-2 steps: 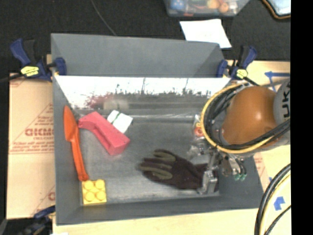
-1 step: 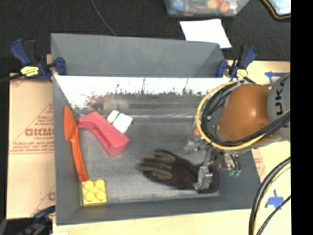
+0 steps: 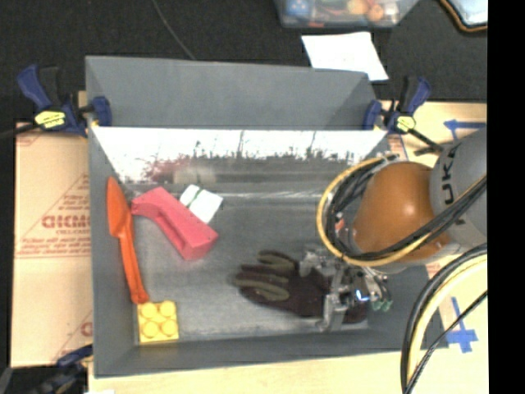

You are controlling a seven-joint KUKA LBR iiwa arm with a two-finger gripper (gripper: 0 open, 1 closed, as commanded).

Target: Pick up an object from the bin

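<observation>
A dark glove point(image 3: 275, 281) lies flat in the front middle of the bin, with its fingers pointing left and its cuff to the right. My gripper point(image 3: 323, 290) is low over the cuff end. It stands open, one metal finger point(image 3: 314, 262) at the cuff's far side and the other at its near side, so the cuff lies between them. A pink angular block point(image 3: 176, 220) lies to the left of the glove, with a small white piece point(image 3: 202, 203) touching its far side.
An orange long-handled tool point(image 3: 125, 240) lies along the left wall. A yellow studded brick point(image 3: 157, 321) sits in the front left corner. The arm's orange dome and looped cables hang over the bin's right side.
</observation>
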